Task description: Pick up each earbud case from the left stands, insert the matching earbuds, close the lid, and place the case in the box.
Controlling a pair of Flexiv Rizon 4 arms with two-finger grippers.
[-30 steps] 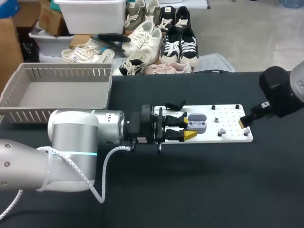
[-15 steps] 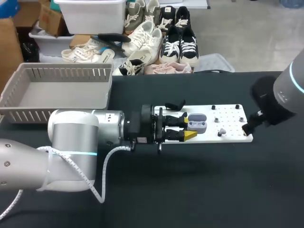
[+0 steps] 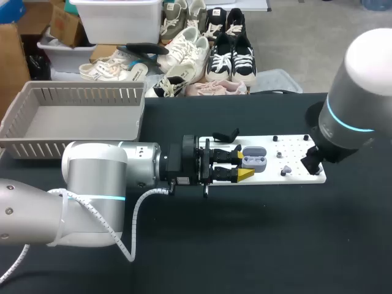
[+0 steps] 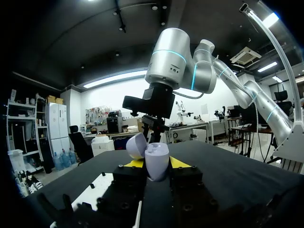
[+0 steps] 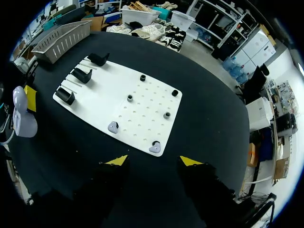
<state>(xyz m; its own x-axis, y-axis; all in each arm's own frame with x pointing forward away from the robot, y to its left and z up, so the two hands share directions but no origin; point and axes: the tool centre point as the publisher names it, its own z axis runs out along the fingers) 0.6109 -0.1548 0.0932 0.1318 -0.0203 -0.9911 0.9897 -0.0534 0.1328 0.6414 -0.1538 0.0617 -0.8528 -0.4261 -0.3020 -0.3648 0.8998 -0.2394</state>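
Currently, left claw: is clamping the earbud case from two sides, with a yellow tip pressing on each flank.
Earbud case: is hanging in the left claw over the left part of the white pegboard, next to the stands.
Case look: is showing a pale grey, smooth, rounded shell with its lid swung open. In the left wrist view the lid is tilting away behind the body.
Right claw: is hovering with its fingers partly open and nothing between them, over the pegboard's right end.
Earbuds: two small grey earbuds are sitting on the pegboard, one at the corner nearest the right claw and the other along the same edge.
Stands: three black stands are lining the pegboard's far end in the right wrist view, all of them bare.
Pegs: four short dark pegs are standing upright among the pegboard's holes.
Basket: a grey slatted basket is resting on the tabletop, well apart from the pegboard, beyond the left arm.
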